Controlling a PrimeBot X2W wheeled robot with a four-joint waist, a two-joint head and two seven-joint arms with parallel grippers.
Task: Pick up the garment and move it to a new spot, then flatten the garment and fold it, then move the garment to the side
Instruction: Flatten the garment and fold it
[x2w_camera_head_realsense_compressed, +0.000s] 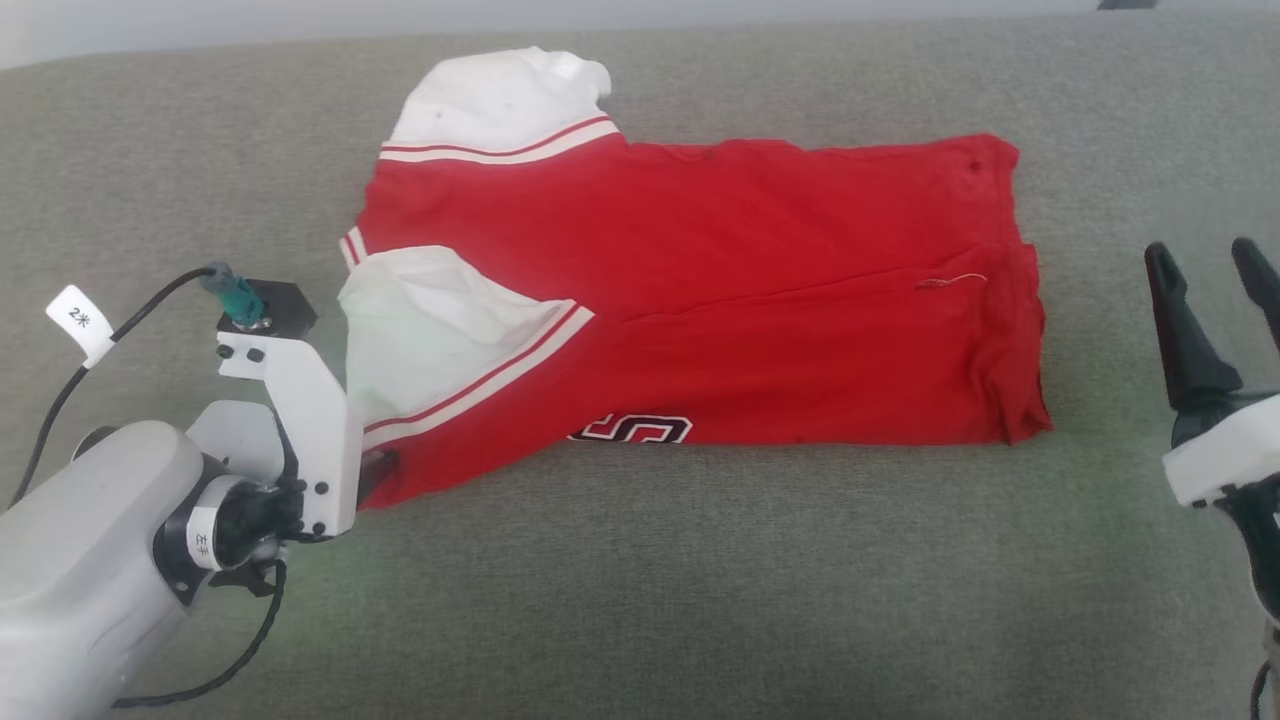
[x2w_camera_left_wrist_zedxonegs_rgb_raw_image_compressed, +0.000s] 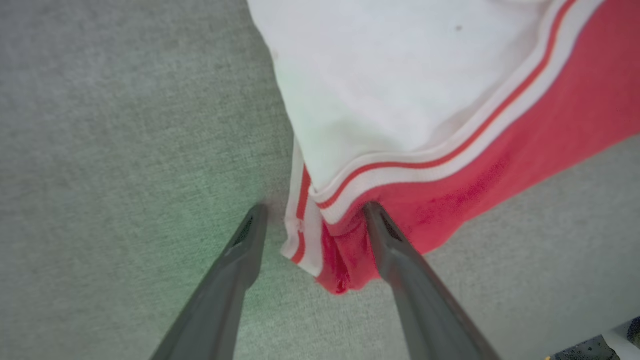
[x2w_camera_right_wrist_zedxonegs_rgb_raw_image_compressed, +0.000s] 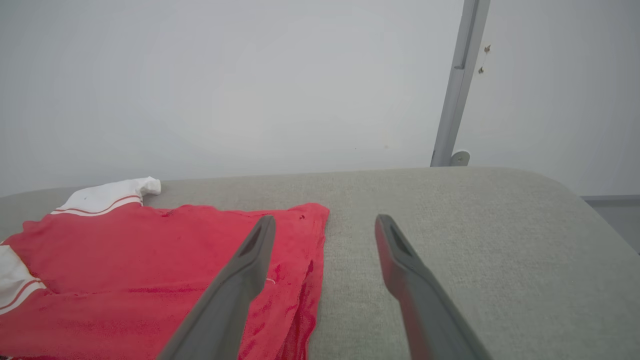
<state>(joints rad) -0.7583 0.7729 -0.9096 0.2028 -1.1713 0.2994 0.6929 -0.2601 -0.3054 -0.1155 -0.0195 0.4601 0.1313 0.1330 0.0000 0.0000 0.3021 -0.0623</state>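
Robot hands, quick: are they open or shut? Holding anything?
Left hand: open, with one finger on each side of a corner of the shirt, not gripping it.
Right hand: open, holding nothing.

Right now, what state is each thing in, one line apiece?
garment: partly folded, lying flat on the grey cushion, both white sleeves showing.
left claw: open, the garment's trimmed corner between its fingers, not pinched.
right claw: open, empty, clear of the garment.
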